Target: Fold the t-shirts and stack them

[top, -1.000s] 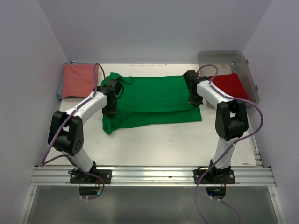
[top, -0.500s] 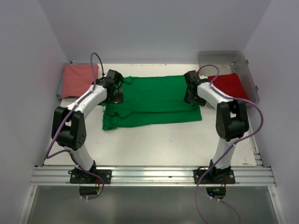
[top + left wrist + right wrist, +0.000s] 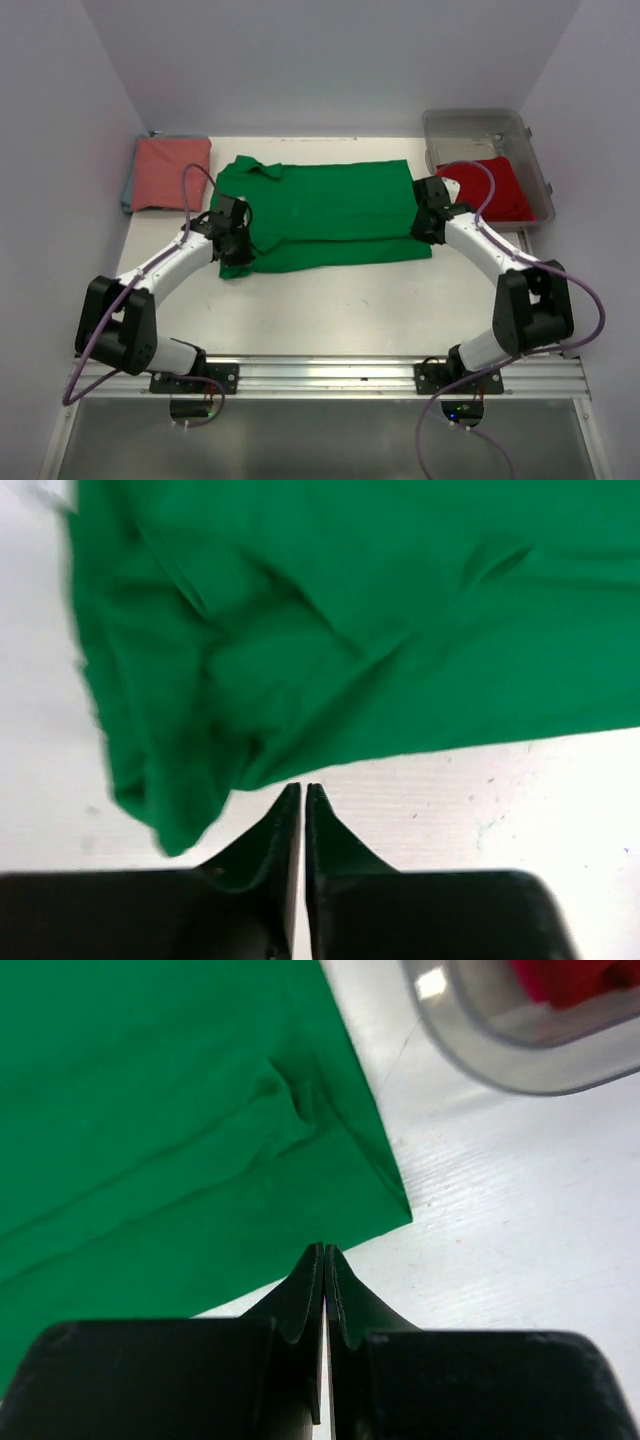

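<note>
On table (image 3: 340,300): green t-shirt (image 3: 330,205) folded lengthwise; left end effector (image 3: 302,795), right end effector (image 3: 324,1255) closed, empty.

The white flat table (image 3: 330,300) carried a bright green collared cloth shirt (image 3: 330,215), spread flat between the left pincer (image 3: 236,258) and the right pincer (image 3: 426,232). A folded salmon-pink cloth shirt (image 3: 168,172) lay beyond the left pincer and further left. A clear plastic bin (image 3: 470,125) stood beyond the right pincer and further right.

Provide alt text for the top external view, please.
A green collared t-shirt lies on the table, the left gripper and right gripper at its near corners. A salmon-pink shirt sits far left; a red shirt lies in a clear bin far right.
</note>
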